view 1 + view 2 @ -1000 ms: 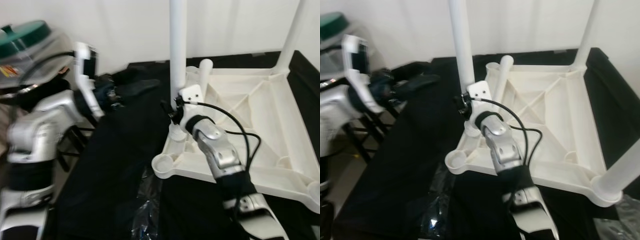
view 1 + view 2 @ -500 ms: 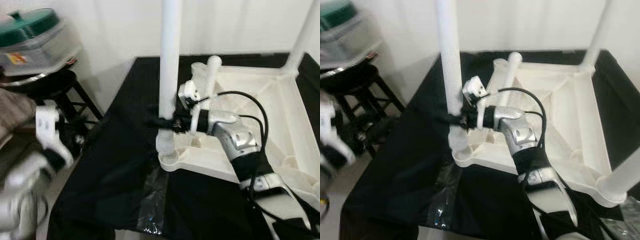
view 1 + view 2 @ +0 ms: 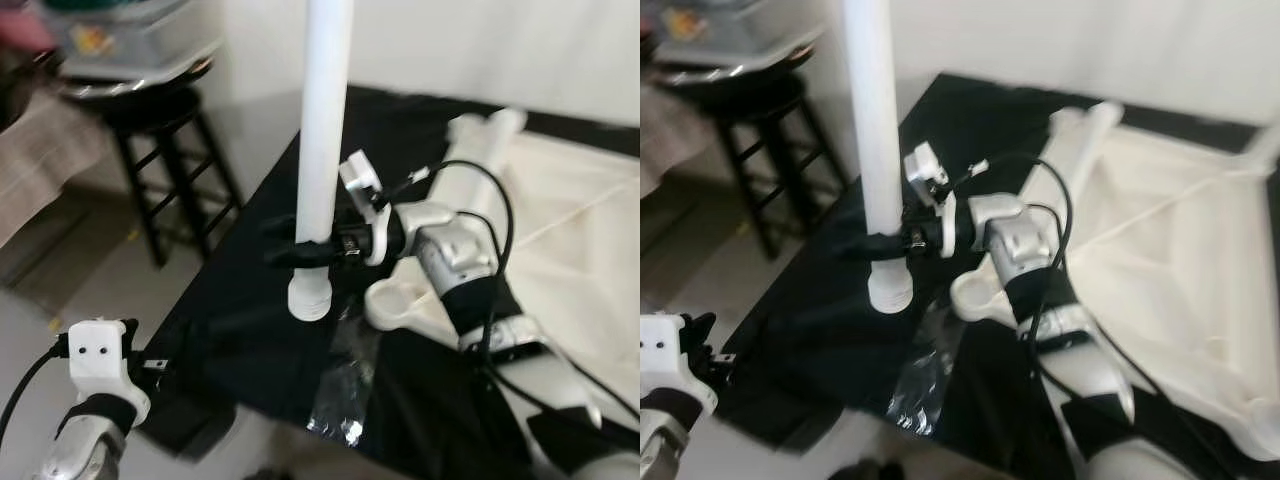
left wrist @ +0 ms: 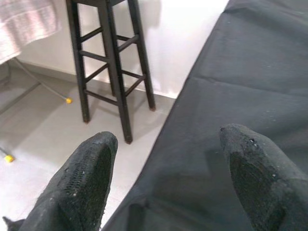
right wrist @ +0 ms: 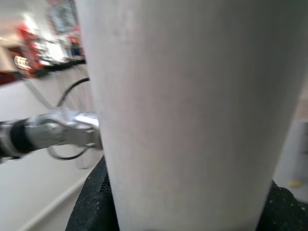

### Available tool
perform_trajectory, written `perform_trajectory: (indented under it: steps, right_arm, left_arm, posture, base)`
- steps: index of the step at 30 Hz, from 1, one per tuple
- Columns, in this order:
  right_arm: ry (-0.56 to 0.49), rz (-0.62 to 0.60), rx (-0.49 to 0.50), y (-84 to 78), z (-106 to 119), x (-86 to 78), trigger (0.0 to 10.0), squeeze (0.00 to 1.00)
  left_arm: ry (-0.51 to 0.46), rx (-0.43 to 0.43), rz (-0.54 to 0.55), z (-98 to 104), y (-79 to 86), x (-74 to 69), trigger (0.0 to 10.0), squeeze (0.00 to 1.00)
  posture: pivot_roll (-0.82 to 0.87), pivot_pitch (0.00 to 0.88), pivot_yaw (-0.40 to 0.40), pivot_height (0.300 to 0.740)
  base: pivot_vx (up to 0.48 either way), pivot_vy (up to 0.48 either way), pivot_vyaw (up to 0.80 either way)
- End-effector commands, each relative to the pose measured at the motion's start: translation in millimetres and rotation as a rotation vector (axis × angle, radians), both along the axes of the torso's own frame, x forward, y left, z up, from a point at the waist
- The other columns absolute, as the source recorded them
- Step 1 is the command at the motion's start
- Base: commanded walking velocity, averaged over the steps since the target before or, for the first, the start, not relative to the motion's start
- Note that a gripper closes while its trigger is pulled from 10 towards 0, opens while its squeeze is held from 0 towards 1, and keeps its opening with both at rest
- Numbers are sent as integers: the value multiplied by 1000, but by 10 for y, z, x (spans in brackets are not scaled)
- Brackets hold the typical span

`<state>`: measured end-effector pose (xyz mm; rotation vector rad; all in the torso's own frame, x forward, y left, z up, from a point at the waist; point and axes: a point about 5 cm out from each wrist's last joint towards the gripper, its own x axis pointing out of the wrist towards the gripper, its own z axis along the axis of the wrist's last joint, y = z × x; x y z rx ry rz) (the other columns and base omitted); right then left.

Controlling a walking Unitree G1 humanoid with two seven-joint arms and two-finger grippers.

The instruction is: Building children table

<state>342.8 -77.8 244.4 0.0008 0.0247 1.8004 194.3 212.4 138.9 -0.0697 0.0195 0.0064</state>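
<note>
Since the earlier frames, the white table leg (image 3: 322,150) no longer stands at the tabletop's corner socket; it is held clear of it, out over the black cloth (image 3: 250,300), and the whole picture has swung toward the stool, so the camera has turned too. Seen from the left eye, the right end effector (image 3: 300,250) is closed around the leg near its lower end, keeping it upright with its flared foot hanging just beside the empty round corner socket (image 3: 398,305) of the upturned white tabletop (image 3: 570,270). A second loose leg (image 3: 485,130) lies tilted across the tabletop's near rim. Low on the left, the left arm's white wrist block (image 3: 98,355) hangs near the table's edge.

The right eye view gives the same arrangement: leg (image 3: 875,150) gripped low, its foot over the cloth, socket (image 3: 975,292) open beside it, black stool (image 3: 760,130) well apart to the left.

From the left wrist, the left end effector (image 4: 168,187) has its two fingers spread wide with nothing between them, above the cloth's edge (image 4: 231,86) and the stool's legs (image 4: 110,62).

The right wrist view looks straight at the leg's white surface (image 5: 187,110), black finger pads (image 5: 94,207) pressed at its sides.

Judging progress: this leg is not seated, the corner socket is empty, so most fitting seems left to do
</note>
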Motion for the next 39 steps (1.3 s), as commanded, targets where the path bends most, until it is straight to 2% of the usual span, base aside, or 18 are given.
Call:
perform_trajectory:
  steps: [1, 5, 9, 10, 17, 22, 31, 34, 39]
  right_arm:
    - [26, 44, 14, -43, 13, -37, 10000, 0]
    - [42, 50, 15, -119, 60, -45, 10000, 0]
    - [13, 23, 35, -322, 258, -28, 10000, 0]
    - [13, 23, 35, -322, 258, -28, 10000, 0]
    - [-51, 24, -65, -431, 231, -89, 10000, 0]
    - [-156, -22, -88, -376, 162, -1, 10000, 0]
    - [-180, -64, -50, -177, 64, 35, 10000, 0]
    - [-175, -119, -22, -100, 76, 81, 10000, 0]
    - [-177, -144, -32, -39, 44, 120, 10000, 0]
  left_arm:
    - [-14, 21, 24, 25, 10, -29, 10000, 0]
    - [-19, 25, 38, 32, 1, -66, 10000, 0]
    - [-3, 54, 41, 9, -22, -100, 10000, 0]
    - [-3, 54, 41, 9, -22, -100, 10000, 0]
    - [-3, 31, 56, 0, -7, -84, 10000, 0]
    - [-11, 32, 75, 2, 8, -72, 10000, 0]
    - [-16, 42, 79, 1, 8, -49, 10000, 0]
    - [-19, 41, 81, 3, 7, -49, 10000, 0]
    - [-21, 40, 79, 8, -1, -53, 10000, 0]
  posture:
    - [88, 228, 24, 740]
    - [96, 233, 25, 740]
    - [100, 237, 27, 740]
    - [100, 237, 27, 740]
    - [90, 235, 32, 740]
    - [88, 230, 36, 740]
    - [95, 225, 35, 740]
    - [93, 227, 35, 740]
    - [95, 231, 33, 740]
  base:
    - [0, 0, 0]
    - [0, 0, 0]
    - [0, -117, 0]
    - [0, -469, 0]
    - [0, -456, 0]
    - [0, 0, 0]
    - [0, 0, 0]
    - [0, 0, 0]
    - [0, 0, 0]
